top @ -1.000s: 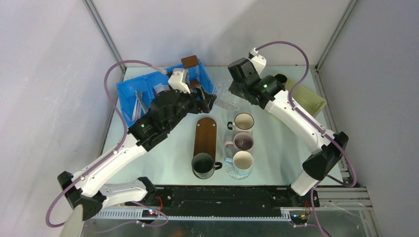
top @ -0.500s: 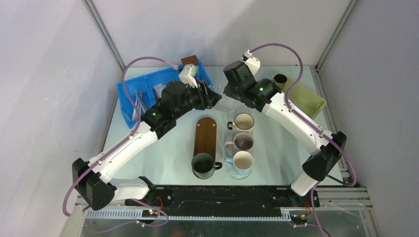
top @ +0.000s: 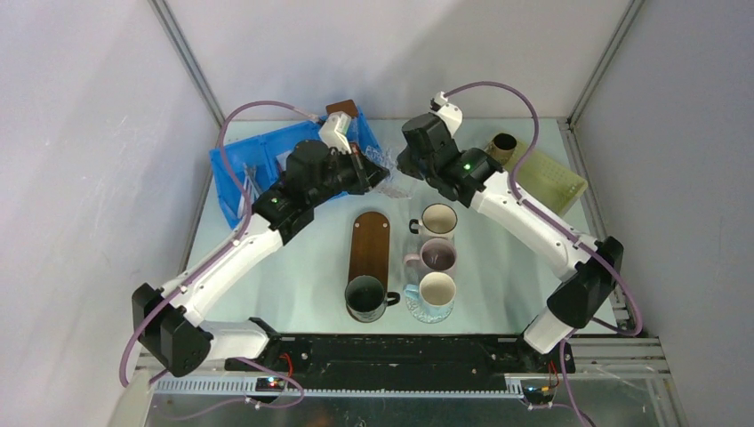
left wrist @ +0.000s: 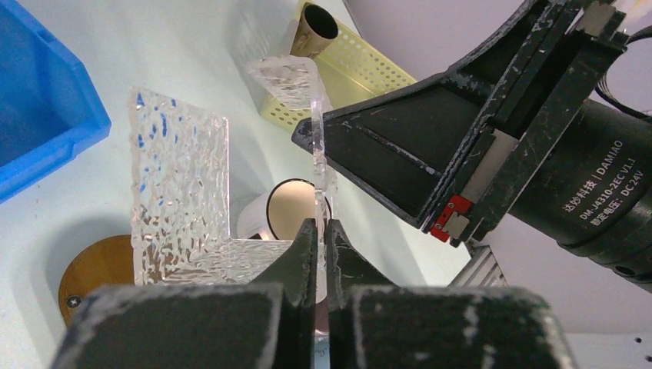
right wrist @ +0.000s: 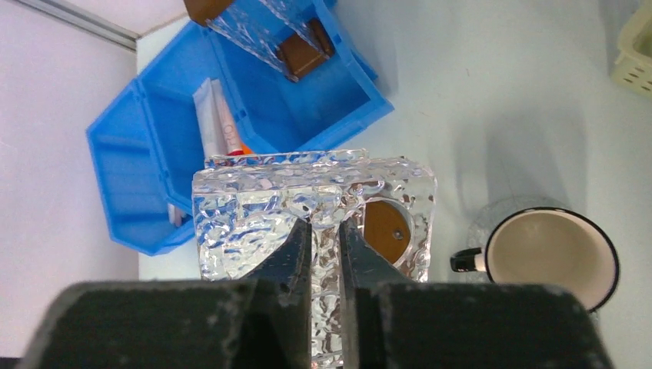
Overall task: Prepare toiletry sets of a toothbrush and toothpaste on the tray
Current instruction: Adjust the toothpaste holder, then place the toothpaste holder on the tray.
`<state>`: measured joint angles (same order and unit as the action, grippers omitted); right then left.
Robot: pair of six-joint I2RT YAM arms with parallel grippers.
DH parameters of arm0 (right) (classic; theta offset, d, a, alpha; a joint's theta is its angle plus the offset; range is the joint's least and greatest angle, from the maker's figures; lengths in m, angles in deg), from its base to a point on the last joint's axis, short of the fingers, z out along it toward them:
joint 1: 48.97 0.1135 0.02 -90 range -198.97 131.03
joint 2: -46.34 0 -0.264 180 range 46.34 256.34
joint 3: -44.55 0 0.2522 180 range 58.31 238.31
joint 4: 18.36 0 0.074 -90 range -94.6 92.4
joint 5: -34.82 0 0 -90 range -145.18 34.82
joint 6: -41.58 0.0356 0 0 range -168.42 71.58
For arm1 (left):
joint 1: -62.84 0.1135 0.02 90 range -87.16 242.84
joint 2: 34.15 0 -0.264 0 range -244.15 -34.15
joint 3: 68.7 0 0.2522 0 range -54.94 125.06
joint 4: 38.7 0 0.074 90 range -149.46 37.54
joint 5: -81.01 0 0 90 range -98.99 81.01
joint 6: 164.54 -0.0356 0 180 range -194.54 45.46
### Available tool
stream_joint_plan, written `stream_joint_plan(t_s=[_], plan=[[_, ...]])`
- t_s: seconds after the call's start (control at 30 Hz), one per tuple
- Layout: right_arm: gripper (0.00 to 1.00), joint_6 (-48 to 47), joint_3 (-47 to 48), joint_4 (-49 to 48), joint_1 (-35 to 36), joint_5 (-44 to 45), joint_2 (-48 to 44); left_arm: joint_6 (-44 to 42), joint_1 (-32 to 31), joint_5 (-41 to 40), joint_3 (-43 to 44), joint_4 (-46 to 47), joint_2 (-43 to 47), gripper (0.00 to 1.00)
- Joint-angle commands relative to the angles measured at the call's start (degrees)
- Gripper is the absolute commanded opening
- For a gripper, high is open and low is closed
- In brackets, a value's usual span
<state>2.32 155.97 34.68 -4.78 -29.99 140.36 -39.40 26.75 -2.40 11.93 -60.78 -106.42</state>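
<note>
A clear textured box [top: 392, 174] hangs above the table's far middle, held between both arms. My left gripper [left wrist: 321, 231] is shut on one thin upright wall of this box [left wrist: 181, 184]. My right gripper [right wrist: 327, 227] is shut on another wall of the box [right wrist: 254, 200]. The oblong wooden tray [top: 369, 245] lies below them. Its end shows under the box [left wrist: 96, 269]. A toothpaste tube [right wrist: 219, 115], white and orange, lies in the blue bin [right wrist: 138, 169]. Thin toothbrushes [top: 248, 185] lie in that bin's left compartment.
The blue bin [top: 231, 160] stands at far left, with a brown-lidded clear box [top: 342, 111] on its back edge. Three mugs [top: 437, 256] line up right of the tray and a dark mug [top: 365, 296] sits on its near end. A yellow perforated basket [top: 547, 173] holds a brown cup [top: 504, 142].
My left arm swung right from the bin to the clear box and its jaws closed on a wall. The right arm edged left, still gripping the box.
</note>
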Motion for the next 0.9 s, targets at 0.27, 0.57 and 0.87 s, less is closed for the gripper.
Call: stream_joint_plan(t_s=[0.27, 0.57, 0.87], plan=[[0.59, -15.2, -14.0, -16.7, -2.2, -12.7, -15.6, -8.6, 11.8, 18.1, 1.8, -7.0, 1.8, 0.0], [0.86, -28.8, -27.5, -19.9, -7.0, -20.0, -30.9, -23.5, 18.0, 35.5, 7.5, -22.2, -4.4, 0.0], [0.86, -32.0, -34.9, -17.0, -10.4, -22.3, -39.1, -35.9, 19.5, 45.5, 10.8, -33.4, -15.1, 0.0]])
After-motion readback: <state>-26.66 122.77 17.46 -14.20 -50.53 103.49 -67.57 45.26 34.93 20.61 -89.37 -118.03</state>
